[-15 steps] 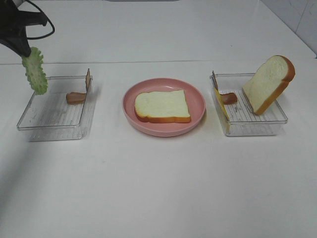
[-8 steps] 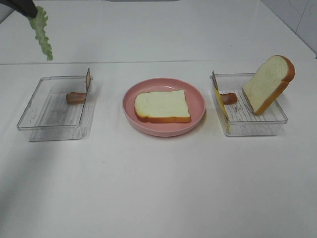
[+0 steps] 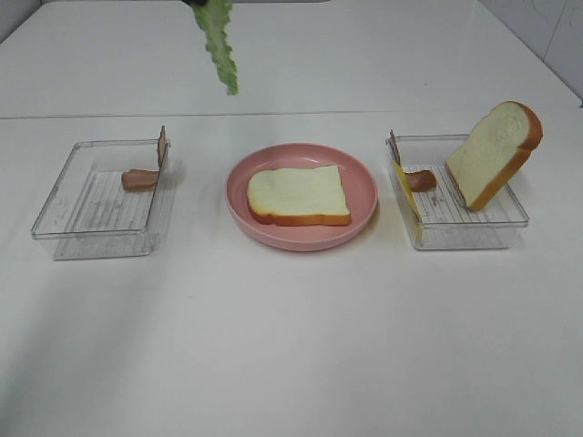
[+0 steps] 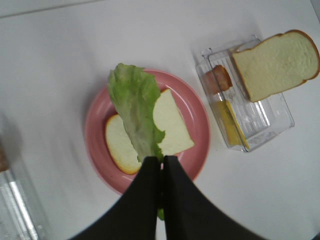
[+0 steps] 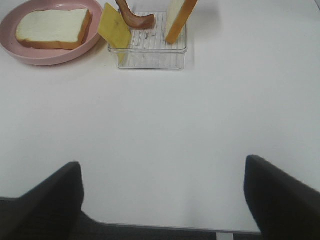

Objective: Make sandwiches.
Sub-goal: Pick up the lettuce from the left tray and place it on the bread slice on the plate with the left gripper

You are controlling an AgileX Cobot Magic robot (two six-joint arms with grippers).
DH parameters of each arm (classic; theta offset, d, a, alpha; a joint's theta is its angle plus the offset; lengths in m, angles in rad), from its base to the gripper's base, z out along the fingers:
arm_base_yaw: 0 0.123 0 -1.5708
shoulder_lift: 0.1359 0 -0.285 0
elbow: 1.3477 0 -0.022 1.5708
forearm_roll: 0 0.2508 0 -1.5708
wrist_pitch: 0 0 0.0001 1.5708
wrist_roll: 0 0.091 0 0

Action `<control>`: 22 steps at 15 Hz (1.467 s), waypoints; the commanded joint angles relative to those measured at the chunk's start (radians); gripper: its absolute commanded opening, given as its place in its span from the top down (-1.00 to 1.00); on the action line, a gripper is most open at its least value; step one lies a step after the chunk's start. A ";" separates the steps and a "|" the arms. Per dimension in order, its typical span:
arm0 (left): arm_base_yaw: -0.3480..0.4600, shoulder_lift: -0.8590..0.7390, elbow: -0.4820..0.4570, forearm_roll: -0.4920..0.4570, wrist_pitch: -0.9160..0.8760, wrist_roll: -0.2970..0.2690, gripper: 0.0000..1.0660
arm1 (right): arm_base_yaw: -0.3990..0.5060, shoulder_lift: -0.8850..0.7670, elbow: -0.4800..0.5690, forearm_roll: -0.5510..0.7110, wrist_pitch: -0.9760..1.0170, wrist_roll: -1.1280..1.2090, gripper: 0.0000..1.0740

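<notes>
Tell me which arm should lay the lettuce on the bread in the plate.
Left. The left tool is shut on the lettuce, hanging over the bread slice on the pink plate; the right tool is open and empty.

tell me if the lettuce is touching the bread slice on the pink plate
Apart. The exterior high view shows the lettuce hanging in the air, clear space between its tip and the bread slice on the pink plate.
</notes>
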 commanded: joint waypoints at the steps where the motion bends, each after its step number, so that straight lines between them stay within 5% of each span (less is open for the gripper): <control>1: -0.072 0.103 -0.001 -0.046 -0.034 0.006 1.00 | -0.003 -0.029 0.003 0.006 -0.005 0.010 -0.58; 8: -0.176 0.270 -0.001 -0.118 -0.217 0.044 1.00 | -0.003 -0.029 0.003 0.006 -0.005 0.010 -0.58; 12: -0.182 0.333 -0.009 -0.248 -0.262 0.157 1.00 | -0.003 -0.029 0.003 0.006 -0.005 0.010 -0.58; 16: -0.166 0.346 -0.009 -0.151 -0.215 0.148 1.00 | -0.003 -0.029 0.003 0.006 -0.005 0.010 -0.58; 22: -0.146 0.341 -0.011 0.090 -0.173 0.062 1.00 | -0.003 -0.029 0.003 0.006 -0.005 0.010 -0.58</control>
